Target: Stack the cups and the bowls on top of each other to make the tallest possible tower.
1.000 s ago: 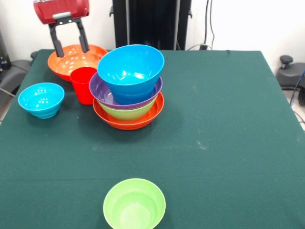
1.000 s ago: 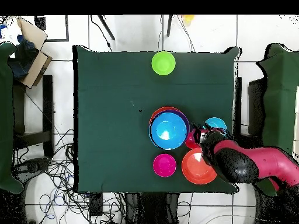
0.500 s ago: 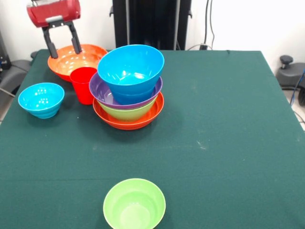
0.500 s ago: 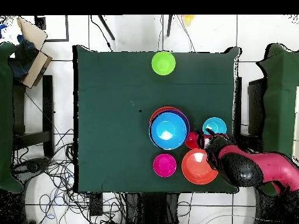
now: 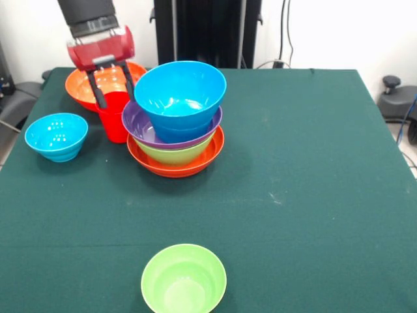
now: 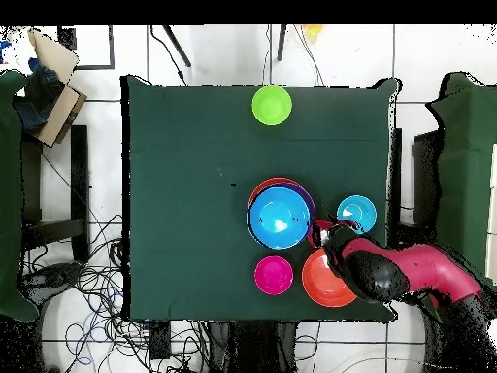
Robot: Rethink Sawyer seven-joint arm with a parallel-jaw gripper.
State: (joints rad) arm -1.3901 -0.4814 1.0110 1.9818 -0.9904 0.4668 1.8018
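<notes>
The red cup (image 5: 115,124) stands left of the tower (image 5: 176,124), a stack with an orange bowl at the base, then green, purple and a blue bowl (image 5: 179,91) on top. My gripper (image 5: 116,101) is open and low over the cup, one finger on each side of its rim. Loose bowls on the table are a wide orange bowl (image 5: 98,81) behind the cup, a small blue bowl (image 5: 57,135) at the left and a green bowl (image 5: 184,279) at the front. In the overhead view, the arm covers most of the cup, and a magenta bowl (image 6: 274,276) sits beside the tower (image 6: 281,216).
The green tablecloth (image 5: 313,163) covers the whole table. In the overhead view a cardboard box (image 6: 53,73) lies off the table at the upper left, and cables trail over the floor.
My gripper has moved from above the gap between the cup and the small blue bowl toward the tower and come down, so that its fingers now straddle the red cup. The top blue bowl has shifted slightly right; the other bowls and the cup have not moved.
</notes>
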